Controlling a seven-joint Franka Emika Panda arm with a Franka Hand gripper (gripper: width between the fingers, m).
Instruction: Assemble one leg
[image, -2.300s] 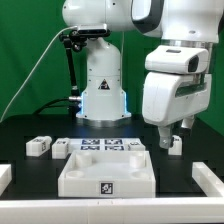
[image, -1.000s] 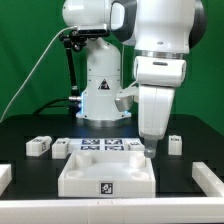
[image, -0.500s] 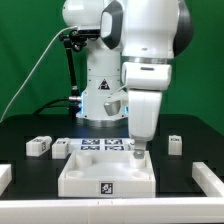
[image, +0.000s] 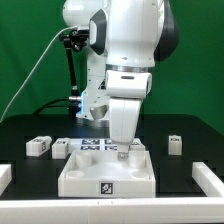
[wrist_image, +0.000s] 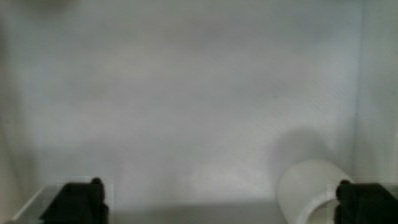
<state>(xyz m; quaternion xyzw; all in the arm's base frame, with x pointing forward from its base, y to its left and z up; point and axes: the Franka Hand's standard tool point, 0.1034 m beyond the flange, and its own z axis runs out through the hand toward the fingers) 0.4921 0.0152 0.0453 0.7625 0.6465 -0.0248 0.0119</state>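
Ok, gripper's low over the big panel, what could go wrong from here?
1. The open gripper hangs close over the panel; going lower, a fingertip may hit the round white stub beside it.
2. It looks empty; the leg lies apart, so closing here grips nothing.

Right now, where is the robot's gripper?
In the exterior view, the gripper hangs low over the back edge of the white panel, near the marker board, mid-table.

White leg (image: 175, 144) on the black desk (image: 20, 128), black-and-white tag on its face. White panel (image: 80, 178) wears a black-and-white tag too. The backdrop (image: 25, 50) is green.
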